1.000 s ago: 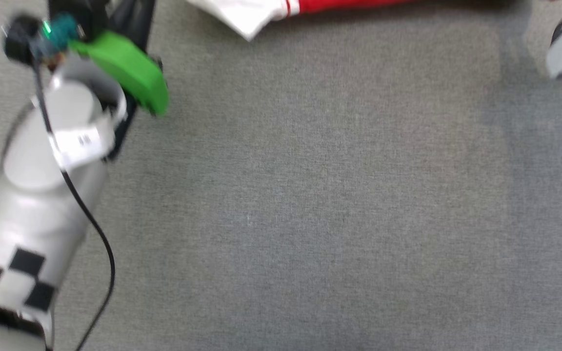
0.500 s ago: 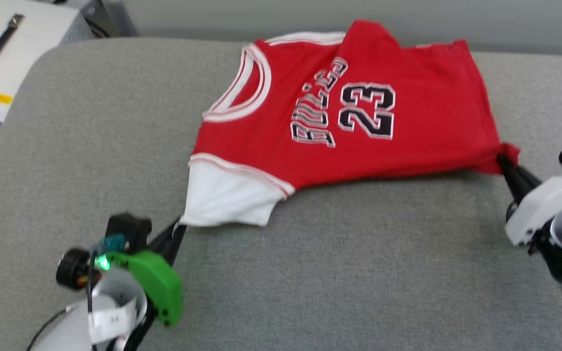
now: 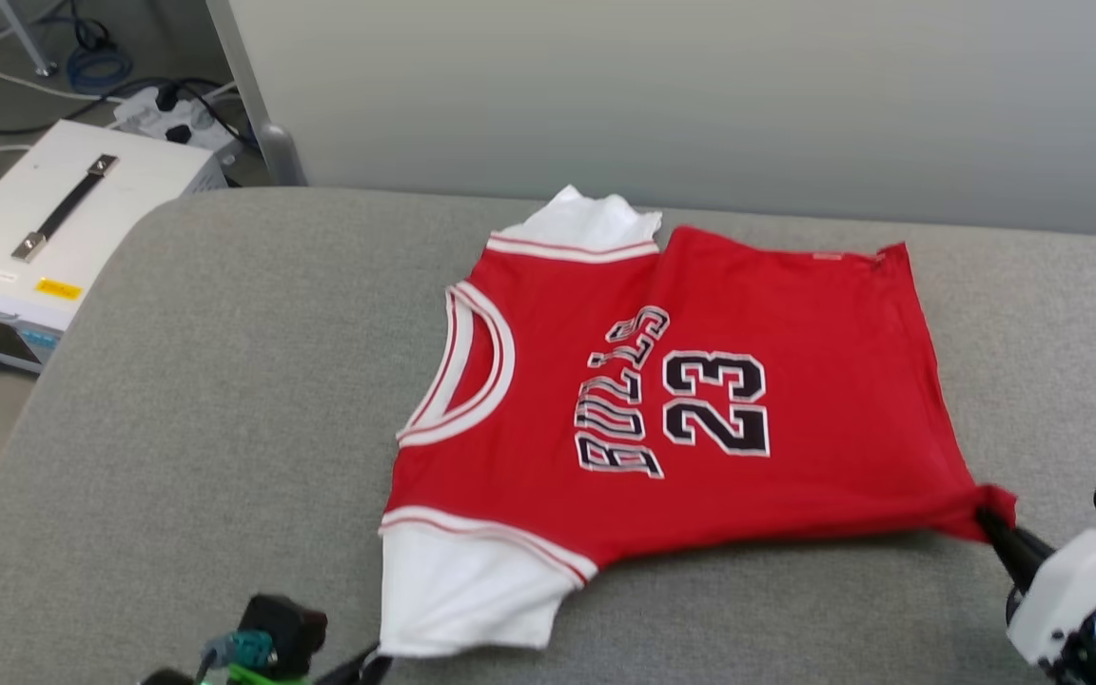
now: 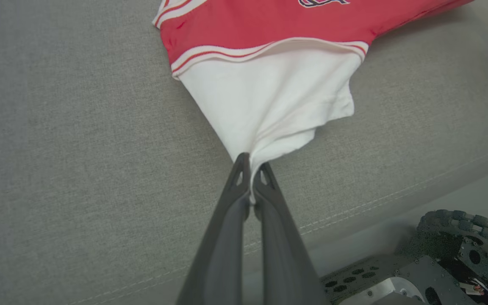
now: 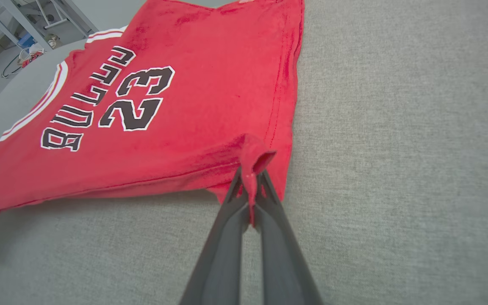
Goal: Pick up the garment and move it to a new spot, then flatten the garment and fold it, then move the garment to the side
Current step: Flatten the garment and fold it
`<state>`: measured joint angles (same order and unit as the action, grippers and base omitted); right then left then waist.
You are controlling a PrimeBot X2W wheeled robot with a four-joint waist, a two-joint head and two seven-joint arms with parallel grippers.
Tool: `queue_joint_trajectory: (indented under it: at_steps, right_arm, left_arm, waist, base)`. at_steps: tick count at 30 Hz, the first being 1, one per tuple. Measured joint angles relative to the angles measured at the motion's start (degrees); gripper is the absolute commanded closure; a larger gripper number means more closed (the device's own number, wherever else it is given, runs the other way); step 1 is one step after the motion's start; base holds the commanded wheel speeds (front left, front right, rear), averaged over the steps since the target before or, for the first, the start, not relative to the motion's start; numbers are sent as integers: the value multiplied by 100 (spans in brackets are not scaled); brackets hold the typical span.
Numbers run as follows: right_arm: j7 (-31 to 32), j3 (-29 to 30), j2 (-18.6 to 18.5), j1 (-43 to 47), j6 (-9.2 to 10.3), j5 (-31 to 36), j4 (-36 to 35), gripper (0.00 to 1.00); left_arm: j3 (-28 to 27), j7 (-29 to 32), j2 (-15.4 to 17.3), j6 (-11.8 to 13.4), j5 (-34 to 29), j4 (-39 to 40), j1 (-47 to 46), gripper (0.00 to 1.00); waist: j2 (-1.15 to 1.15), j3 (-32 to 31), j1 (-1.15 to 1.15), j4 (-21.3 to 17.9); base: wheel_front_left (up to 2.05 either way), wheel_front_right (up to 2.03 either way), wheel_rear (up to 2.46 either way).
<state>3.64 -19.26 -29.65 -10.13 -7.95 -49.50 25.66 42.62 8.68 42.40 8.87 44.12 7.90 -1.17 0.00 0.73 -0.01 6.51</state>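
Pinching near corners of soft red white-sleeved T-shirt (image 3: 843, 381): sleeve (image 4: 269, 97) in left end effector (image 4: 250, 163), hem (image 5: 256, 157) in right end effector (image 5: 250, 178); stretching left-right between both.

Long dark tapered claw fingers (image 4: 227, 237), white right wrist housing (image 3: 1076, 585), green left wrist cover (image 3: 248, 677), dark roller wheel (image 4: 460, 220)

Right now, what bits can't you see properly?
- Head view: left tool, cut off by the bottom edge.
- Head view: far white sleeve of the garment, partly hidden by its red fabric.
- Left wrist view: lettering, cut off by the top edge.
- Head view: yellow label on the white box, too small to read.
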Motion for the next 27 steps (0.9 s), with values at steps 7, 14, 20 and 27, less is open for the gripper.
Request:
queue_joint_trajectory:
  at_steps: [7,14,20,27]
  right_arm:
    - [783,456,-119,1108,0,-125,-619,100]
    - [1504,1134,24,2080,2,-52,-1585,100]
    - [1834,1739,344,2179,3,225,-2273,100]
    - [2192,2119,608,1786,41,547,-2637,100]
  left_arm:
    - [256,303,264,53,168,488,571,100]
    - [264,276,314,105,207,767,747,100]
    - [-66,38,352,143,96,798,374,100]
    - [-339,167,288,-93,73,715,-630,100]
  waist:
    - [0,-322,0,11]
    - [0,-358,0,-26]
    - [0,-191,0,-70]
    - [0,164,0,-141]
  base:
    - [0,0,0]
    - [0,0,0]
    - [0,0,0]
    - [0,0,0]
